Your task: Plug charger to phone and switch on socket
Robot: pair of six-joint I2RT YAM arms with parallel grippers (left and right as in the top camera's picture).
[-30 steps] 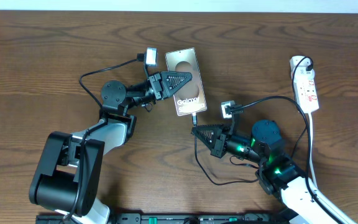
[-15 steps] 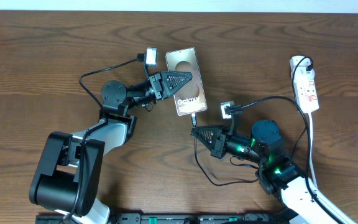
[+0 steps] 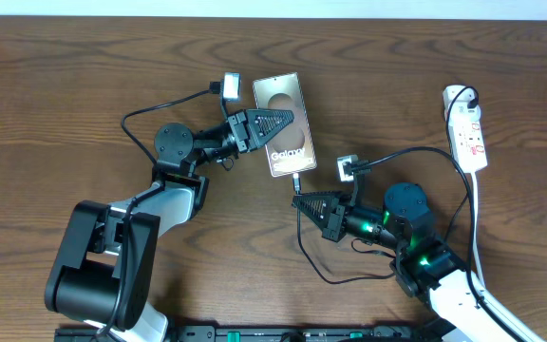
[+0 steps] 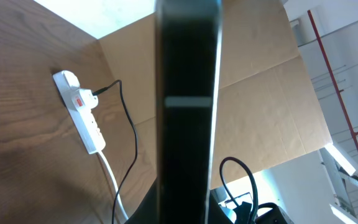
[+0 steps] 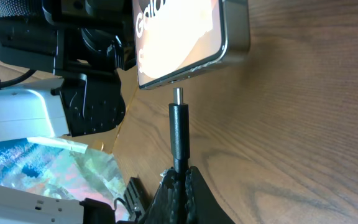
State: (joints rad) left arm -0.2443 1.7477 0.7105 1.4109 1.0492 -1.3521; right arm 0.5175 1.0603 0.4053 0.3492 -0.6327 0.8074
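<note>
The right gripper, jaws clamping the thin black charger plug, holds still just short of the glossy grey-brown phone, which the left gripper grips in its jaws.

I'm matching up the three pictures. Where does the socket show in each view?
Overhead: socket lies near the right edge, upper part.
Left wrist: socket lies left of centre, beside the phone's dark edge.
Right wrist: not in it.
Shared landmark: the phone shows in all three.

The right pincer gripped the charger; directly ahead of it, the plug tip stood just short of the phone edge.
</note>
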